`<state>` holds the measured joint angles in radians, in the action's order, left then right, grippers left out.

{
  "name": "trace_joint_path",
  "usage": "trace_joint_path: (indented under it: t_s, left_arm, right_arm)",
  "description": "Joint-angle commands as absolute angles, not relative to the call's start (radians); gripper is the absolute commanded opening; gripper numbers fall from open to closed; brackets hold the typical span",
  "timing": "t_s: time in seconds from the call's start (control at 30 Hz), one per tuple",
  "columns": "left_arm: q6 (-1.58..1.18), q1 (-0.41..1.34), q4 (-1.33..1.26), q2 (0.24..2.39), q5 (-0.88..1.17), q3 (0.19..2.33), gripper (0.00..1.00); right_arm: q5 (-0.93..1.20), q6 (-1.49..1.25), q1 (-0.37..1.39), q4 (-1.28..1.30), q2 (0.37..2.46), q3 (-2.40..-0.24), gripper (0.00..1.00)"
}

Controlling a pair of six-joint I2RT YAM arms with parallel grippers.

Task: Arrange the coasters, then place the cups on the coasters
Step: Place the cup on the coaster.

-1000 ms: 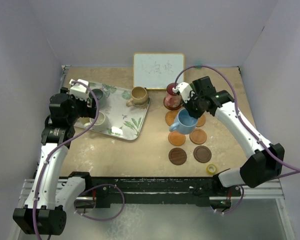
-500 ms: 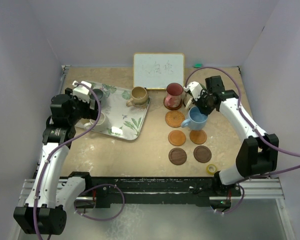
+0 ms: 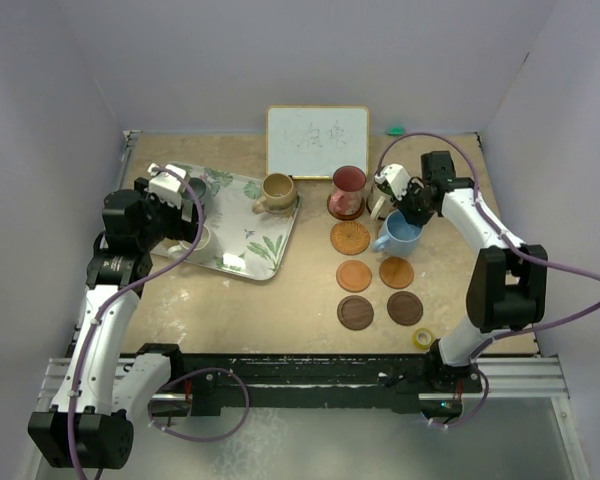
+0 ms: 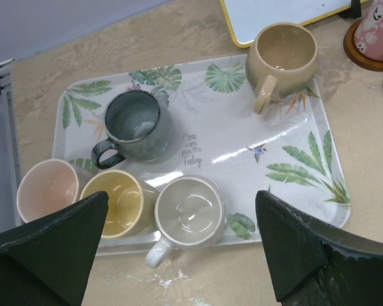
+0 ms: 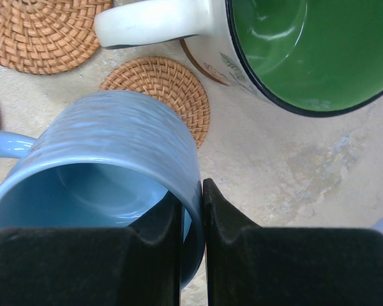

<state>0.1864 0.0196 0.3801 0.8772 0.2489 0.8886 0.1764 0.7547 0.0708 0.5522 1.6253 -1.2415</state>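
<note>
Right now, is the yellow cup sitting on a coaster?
No, the yellow cup sits on the leaf-patterned tray.

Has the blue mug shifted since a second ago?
Yes. The blue mug, pinched by the right end effector, moved rightward, clear of the woven coaster.

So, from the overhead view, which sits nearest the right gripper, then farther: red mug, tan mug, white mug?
1. Red mug, just left of the right gripper.
2. Tan mug, at the tray's far right corner.
3. White mug, on the tray's left side.
</note>
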Motion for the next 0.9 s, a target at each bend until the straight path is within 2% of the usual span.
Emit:
trace_joint_path:
  t_s: [0.0, 0.33, 0.87]
  left_arm:
    - [0.2, 0.006, 0.328, 0.872, 0.292, 0.882, 0.94]
    - [0.201, -0.003, 0.328, 0.872, 0.309, 0.882, 0.94]
    - [0.204, -0.012, 0.33, 0.872, 0.33, 0.877, 0.94]
  right_arm:
    - [0.24, 0.832, 0.059, 0.493, 1.638, -1.293, 0.0]
    - [0.32, 0.875, 0.04, 0.507, 1.695, -1.336, 0.0]
    - [0.325, 0.893, 0.039, 0.53, 1.772, -1.407, 0.0]
